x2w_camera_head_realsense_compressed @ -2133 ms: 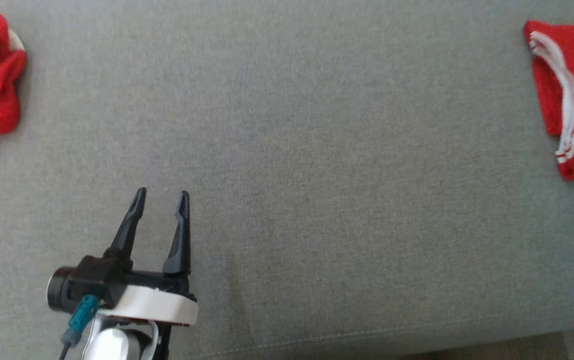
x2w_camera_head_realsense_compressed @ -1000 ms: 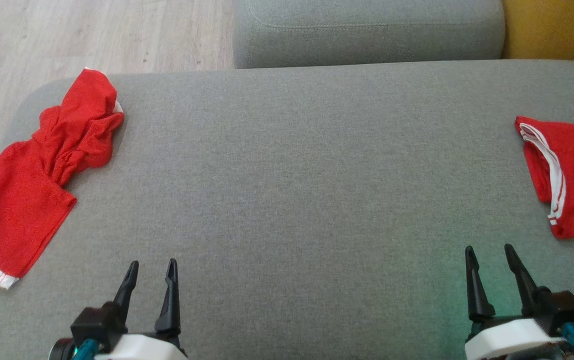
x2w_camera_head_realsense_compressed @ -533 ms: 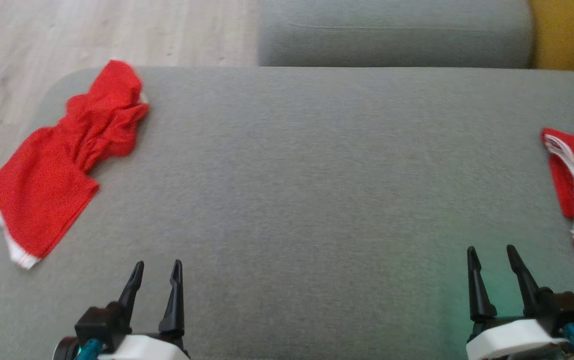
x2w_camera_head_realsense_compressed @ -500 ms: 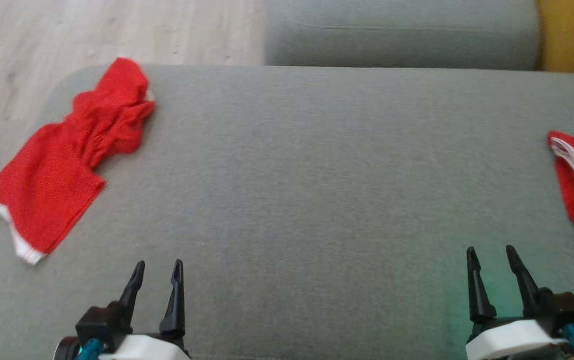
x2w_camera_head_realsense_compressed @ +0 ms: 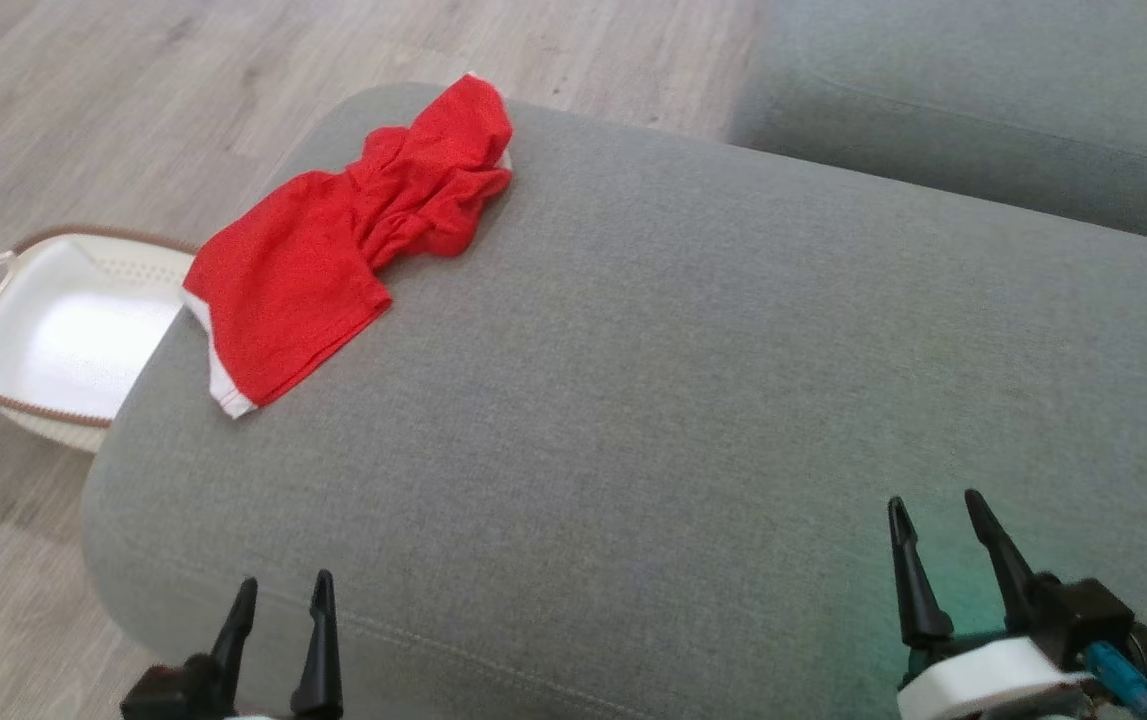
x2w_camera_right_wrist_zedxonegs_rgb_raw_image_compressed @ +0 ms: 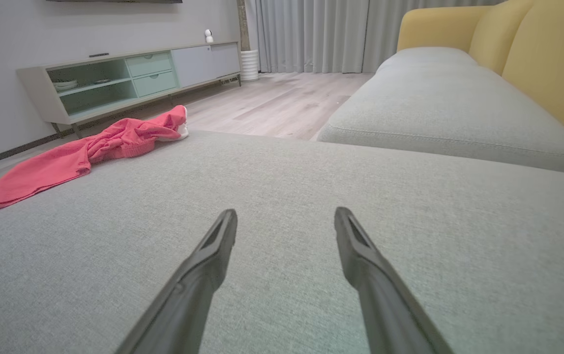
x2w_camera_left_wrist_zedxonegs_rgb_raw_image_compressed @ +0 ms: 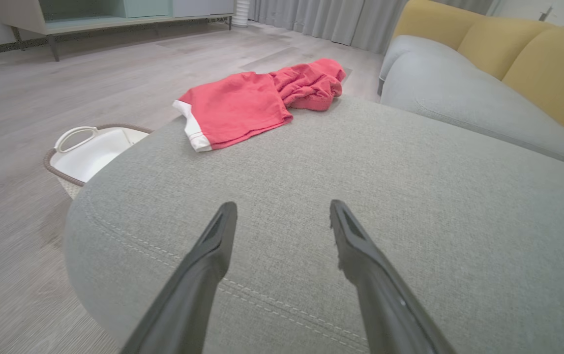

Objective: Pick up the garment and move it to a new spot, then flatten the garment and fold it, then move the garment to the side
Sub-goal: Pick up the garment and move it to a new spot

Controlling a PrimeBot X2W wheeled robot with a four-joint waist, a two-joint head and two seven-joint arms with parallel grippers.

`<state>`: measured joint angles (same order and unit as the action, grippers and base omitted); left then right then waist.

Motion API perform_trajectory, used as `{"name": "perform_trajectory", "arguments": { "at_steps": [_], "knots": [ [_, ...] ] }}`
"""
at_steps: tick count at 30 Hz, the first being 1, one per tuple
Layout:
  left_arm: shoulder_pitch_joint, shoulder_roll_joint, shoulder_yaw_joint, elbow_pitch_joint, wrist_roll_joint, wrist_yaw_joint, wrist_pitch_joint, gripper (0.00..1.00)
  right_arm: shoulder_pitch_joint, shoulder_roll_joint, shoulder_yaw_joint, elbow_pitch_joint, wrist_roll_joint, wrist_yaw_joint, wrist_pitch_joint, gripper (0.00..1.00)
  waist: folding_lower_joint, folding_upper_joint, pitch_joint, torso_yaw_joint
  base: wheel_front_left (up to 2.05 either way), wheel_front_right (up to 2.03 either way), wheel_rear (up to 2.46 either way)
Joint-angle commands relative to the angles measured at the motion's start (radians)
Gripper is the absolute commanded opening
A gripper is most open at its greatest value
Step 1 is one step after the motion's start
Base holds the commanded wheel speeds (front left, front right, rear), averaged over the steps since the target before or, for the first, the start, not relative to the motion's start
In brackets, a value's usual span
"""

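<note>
- Note wide grey cushion point(x2w_camera_head_realsense_compressed: 693, 380) as work surface, rounded at its left edge and dropping to wood floor point(x2w_camera_head_realsense_compressed: 83, 80). Expect slide-off there from any outward push on cloth.
- Note white basket point(x2w_camera_head_realsense_compressed: 43, 330) on floor just beside that edge, below the corner. Probably catches anything dropped (awkward to fish out with long fingers).
- Find red garment point(x2w_camera_head_realsense_compressed: 333, 250) at far-left corner of cushion, one end roughly flat, other end bunched, white-trimmed hem at the very rim. Judge a pinch on the bunched end likely to lift one fold only, leaving the rest to trail over the edge.
- Record left gripper point(x2w_camera_head_realsense_compressed: 286, 580) over near edge of cushion, fingers parted a moderate way, gripping nothing, well apart from garment. Needs a long reach across. Watch for fingertips digging into upholstery on too steep a descent.
- Record right gripper point(x2w_camera_head_realsense_compressed: 934, 500) likewise parted and empty, over bare cushion, farther still from garment. Expect little help from this side early on, so a lopsided one-point lift and fresh wrinkles before flattening.
</note>
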<state>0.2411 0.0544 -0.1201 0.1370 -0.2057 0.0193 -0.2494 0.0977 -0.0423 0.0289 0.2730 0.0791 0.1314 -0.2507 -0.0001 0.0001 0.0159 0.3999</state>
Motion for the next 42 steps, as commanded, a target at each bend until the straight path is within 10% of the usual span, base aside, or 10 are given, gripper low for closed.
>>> {"name": "perform_trajectory", "arguments": {
  "at_steps": [1, 17, 35, 36, 37, 42],
  "knots": [
    [-0.056, -0.004, 0.032, -0.043, -0.006, 0.008, -0.012, 1.0, -0.052, -0.008, 0.029, -0.023, -0.008, -0.001, -0.011, 1.0, 0.0001, -0.0001, 0.016, 0.013, 0.0, 0.0, 0.0],
    [-0.58, -0.001, 0.178, 0.086, -0.058, -0.003, -0.012, 1.0, -0.25, -0.069, -0.032, -0.088, -0.172, -0.001, -0.007, 1.0, 0.0001, -0.0001, 0.412, -0.054, 0.0, 0.0, 0.0],
    [-1.257, 0.116, 0.182, 0.852, -0.058, 0.014, 0.041, 1.0, -0.258, -0.181, -0.079, -0.328, -0.152, -0.001, 0.099, 1.0, 0.0001, -0.0001, 0.636, -0.125, 0.0, 0.0, 0.0],
    [-1.267, 0.121, 0.177, 0.884, -0.055, 0.013, 0.047, 0.69, -0.253, -0.176, -0.081, -0.334, -0.15, -0.001, 0.1, 1.0, 0.0001, -0.0001, 0.633, -0.13, 0.0, 0.0, 0.0],
    [-1.276, 0.123, 0.178, 0.912, -0.059, 0.008, 0.051, 0.0, -0.248, -0.17, -0.083, -0.337, -0.149, -0.001, 0.1, 1.0, 0.0001, -0.0001, 0.628, -0.135, 0.0, 0.0, 0.0],
    [-1.311, 0.137, 0.154, 0.97, -0.05, -0.036, 0.025, 0.0, -0.228, -0.138, -0.092, -0.32, -0.145, -0.001, 0.085, 1.0, 0.0001, -0.0001, 0.58, -0.145, 0.0, 0.0, 0.0]
  ]
}}
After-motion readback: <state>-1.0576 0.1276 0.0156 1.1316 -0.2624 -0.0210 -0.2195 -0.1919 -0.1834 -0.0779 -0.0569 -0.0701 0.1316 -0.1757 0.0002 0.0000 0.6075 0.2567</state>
